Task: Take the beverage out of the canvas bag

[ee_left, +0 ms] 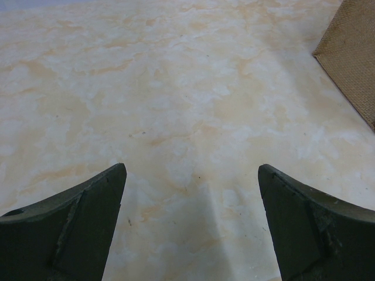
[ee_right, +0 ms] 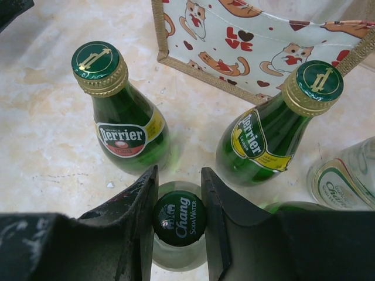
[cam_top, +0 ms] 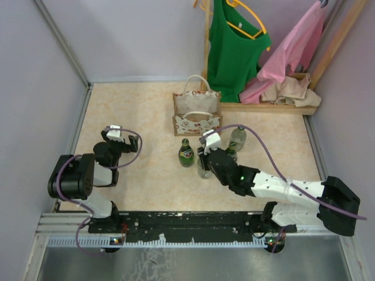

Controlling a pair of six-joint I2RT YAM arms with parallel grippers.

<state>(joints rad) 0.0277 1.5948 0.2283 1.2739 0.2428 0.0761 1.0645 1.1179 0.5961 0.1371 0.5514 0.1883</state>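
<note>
The canvas bag [cam_top: 196, 114] stands upright at the back middle of the table; its cat-and-heart front panel [ee_right: 252, 41] shows in the right wrist view and a tan corner [ee_left: 351, 52] in the left wrist view. My right gripper [ee_right: 179, 171] is shut on the cap of a clear Chang soda water bottle [ee_right: 179, 218], which stands on the table in front of the bag [cam_top: 203, 171]. A green Perrier bottle [ee_right: 120, 111] stands to its left and a Perrier lemon bottle [ee_right: 269, 129] to its right. My left gripper [ee_left: 192, 175] is open and empty over bare table, left of the bag.
A second clear Chang bottle [ee_right: 345, 175] stands at the right, near the bag [cam_top: 238, 137]. A wooden rack [cam_top: 275, 106] with a green top [cam_top: 234, 47] and pink clothes [cam_top: 296, 50] stands at the back right. Grey walls close in the table.
</note>
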